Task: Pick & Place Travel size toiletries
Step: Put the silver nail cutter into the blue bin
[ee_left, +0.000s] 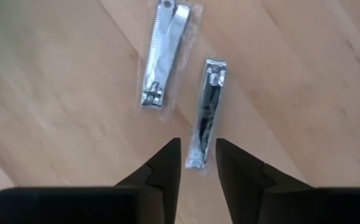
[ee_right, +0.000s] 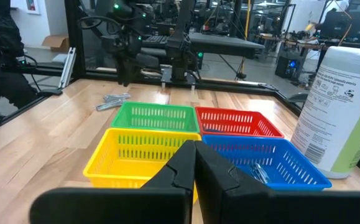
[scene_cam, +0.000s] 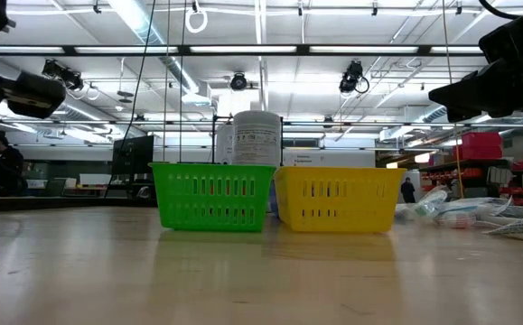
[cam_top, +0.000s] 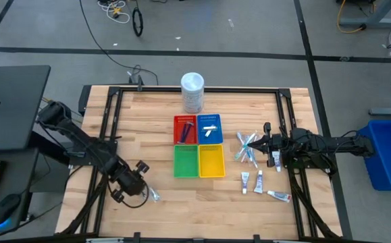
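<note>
While the left gripper (ee_left: 198,163) hovers over the bare wooden table (ee_left: 61,118), its jaws stand slightly apart and hold nothing. One wrapped nail clipper (ee_left: 206,112) lies lengthwise just ahead of the gap between the jaws; a second nail clipper (ee_left: 165,53) lies farther ahead and off to one side. The right gripper (ee_right: 195,163), jaws closed and empty, waits facing the yellow tray (ee_right: 139,155).

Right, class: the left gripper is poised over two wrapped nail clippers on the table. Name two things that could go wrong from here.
1. The left gripper has its fingers open astride the end of one wrapped nail clipper. Closing there may catch only slippery wrapper, so it could slide out.
2. The second nail clipper lies close beside it; a skewed approach might nudge or drag it.
</note>
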Robot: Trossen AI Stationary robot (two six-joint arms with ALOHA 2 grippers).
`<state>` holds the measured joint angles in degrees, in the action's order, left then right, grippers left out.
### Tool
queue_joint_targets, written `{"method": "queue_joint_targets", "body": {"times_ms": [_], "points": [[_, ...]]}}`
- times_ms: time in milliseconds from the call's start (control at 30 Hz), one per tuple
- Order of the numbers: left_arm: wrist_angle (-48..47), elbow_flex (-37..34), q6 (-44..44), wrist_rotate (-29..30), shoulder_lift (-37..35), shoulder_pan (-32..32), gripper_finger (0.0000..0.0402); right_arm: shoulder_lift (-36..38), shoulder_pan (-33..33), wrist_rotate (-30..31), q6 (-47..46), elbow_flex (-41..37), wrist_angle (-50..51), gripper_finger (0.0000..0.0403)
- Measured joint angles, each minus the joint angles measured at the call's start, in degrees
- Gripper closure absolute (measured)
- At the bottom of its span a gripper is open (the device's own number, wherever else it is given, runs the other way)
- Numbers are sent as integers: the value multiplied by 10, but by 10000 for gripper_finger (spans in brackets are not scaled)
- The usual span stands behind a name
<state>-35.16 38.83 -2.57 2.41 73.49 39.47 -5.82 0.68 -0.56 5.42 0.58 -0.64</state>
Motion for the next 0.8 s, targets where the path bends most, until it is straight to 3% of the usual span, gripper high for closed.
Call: {"method": "queue_joint_targets", "body": {"times_ms": [400,800], "points": [[8,0,-43,6,72,26,219,0,0,0,0,0,0,390],[54,0,-55,25,102,29,212,0,0,0,0,0,0,390]]}}
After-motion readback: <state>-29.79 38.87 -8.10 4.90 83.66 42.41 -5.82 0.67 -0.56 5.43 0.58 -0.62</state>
